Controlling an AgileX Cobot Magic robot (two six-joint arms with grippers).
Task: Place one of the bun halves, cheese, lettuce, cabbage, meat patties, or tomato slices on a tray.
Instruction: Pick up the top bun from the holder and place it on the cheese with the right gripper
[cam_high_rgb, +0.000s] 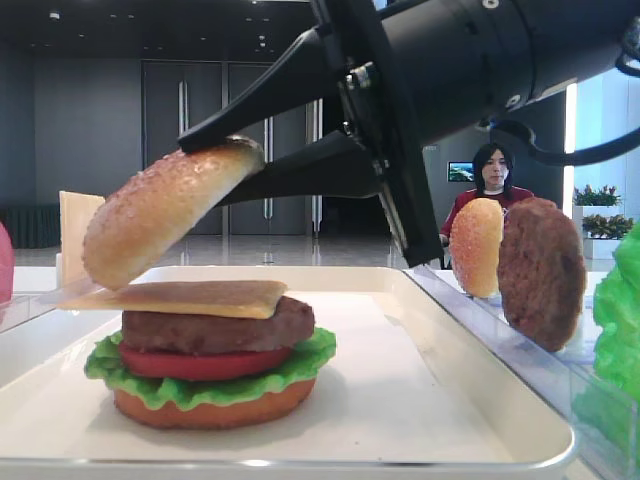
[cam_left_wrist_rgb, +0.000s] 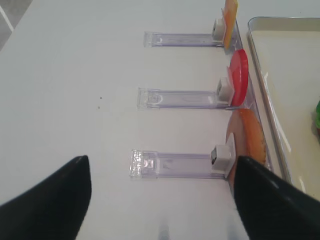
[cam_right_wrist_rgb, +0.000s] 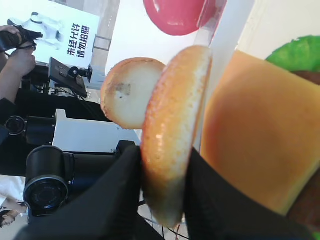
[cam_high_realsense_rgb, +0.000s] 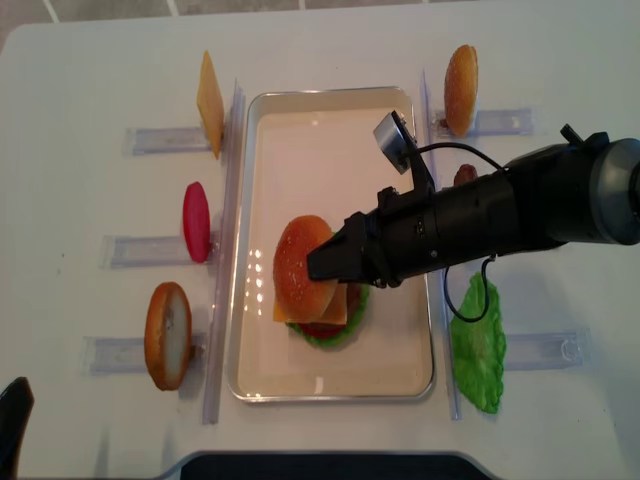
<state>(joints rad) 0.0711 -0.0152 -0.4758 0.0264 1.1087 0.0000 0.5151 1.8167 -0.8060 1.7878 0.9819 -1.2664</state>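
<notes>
My right gripper (cam_high_realsense_rgb: 316, 264) is shut on a sesame bun half (cam_high_rgb: 160, 212), which it holds tilted just above a stack in the white tray (cam_high_realsense_rgb: 330, 92). The stack, from the top down, is cheese (cam_high_rgb: 190, 297), a meat patty (cam_high_rgb: 215, 328), a tomato slice (cam_high_rgb: 200, 362), lettuce (cam_high_rgb: 300, 365) and a flat bottom bun (cam_high_rgb: 210, 408). In the right wrist view the bun half (cam_right_wrist_rgb: 175, 115) sits edge-on between the black fingers (cam_right_wrist_rgb: 120, 190), beside the cheese (cam_right_wrist_rgb: 260, 130). My left gripper (cam_left_wrist_rgb: 160, 172) is open over bare table, left of the tray's rim (cam_left_wrist_rgb: 260, 75).
Clear racks flank the tray. On the left stand a cheese slice (cam_high_realsense_rgb: 210, 103), a tomato slice (cam_high_realsense_rgb: 196, 222) and a bun (cam_high_realsense_rgb: 167, 335). On the right are a bun (cam_high_realsense_rgb: 461, 75), a patty (cam_high_rgb: 540, 270) and lettuce (cam_high_realsense_rgb: 478, 345). A person (cam_high_rgb: 490, 185) sits behind.
</notes>
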